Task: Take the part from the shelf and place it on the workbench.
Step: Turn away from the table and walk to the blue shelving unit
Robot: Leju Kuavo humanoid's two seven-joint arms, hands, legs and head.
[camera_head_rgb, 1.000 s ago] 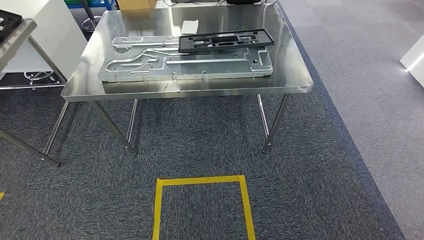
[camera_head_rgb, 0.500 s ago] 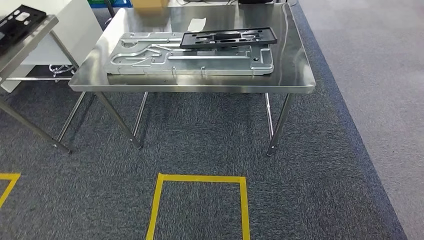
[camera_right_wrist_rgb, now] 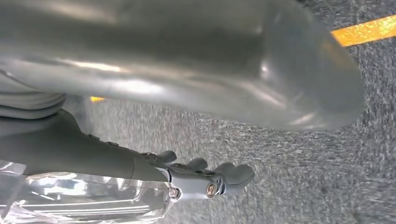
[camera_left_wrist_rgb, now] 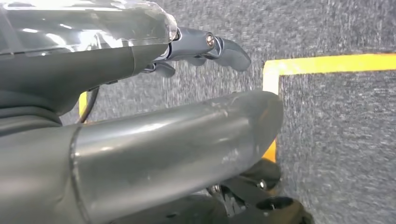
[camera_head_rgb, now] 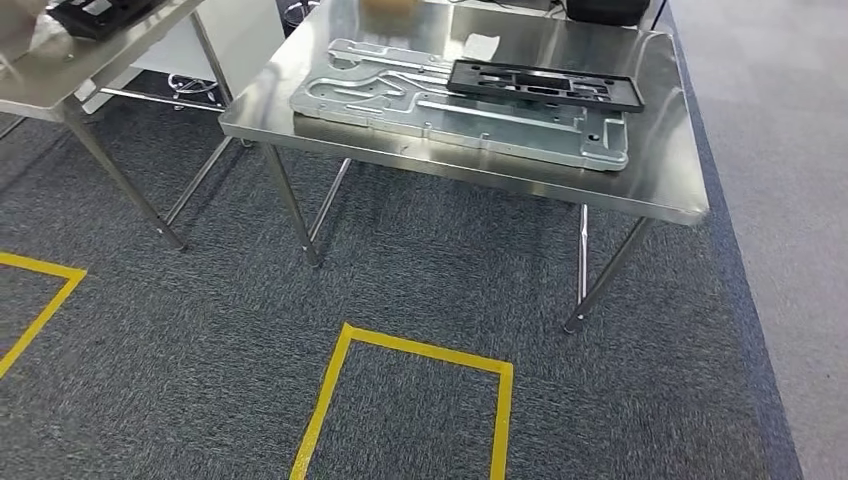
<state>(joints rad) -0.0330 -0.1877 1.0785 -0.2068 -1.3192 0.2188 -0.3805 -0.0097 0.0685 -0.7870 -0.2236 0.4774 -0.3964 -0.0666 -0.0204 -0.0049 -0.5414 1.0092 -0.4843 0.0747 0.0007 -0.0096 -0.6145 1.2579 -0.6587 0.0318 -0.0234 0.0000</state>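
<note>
Nothing is held by the left hand (camera_left_wrist_rgb: 205, 46) or right hand (camera_right_wrist_rgb: 205, 179), fingers loosely apart; the black rectangular plastic frame (camera_head_rgb: 545, 84) lies atop the steel table (camera_head_rgb: 660, 190), seemingly delivered.

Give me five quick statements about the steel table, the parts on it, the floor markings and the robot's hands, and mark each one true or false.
1. The black plastic frame lies on top of the large grey metal plate. True.
2. The metal plate rests on the carpet. False: it lies on the steel table.
3. A yellow tape rectangle is marked on the carpet in front of the table. True.
4. The left hand holds the black frame. False: it hangs over the carpet and holds nothing.
5. The right hand presses on the table. False: it hangs above the carpet, holding nothing.
</note>
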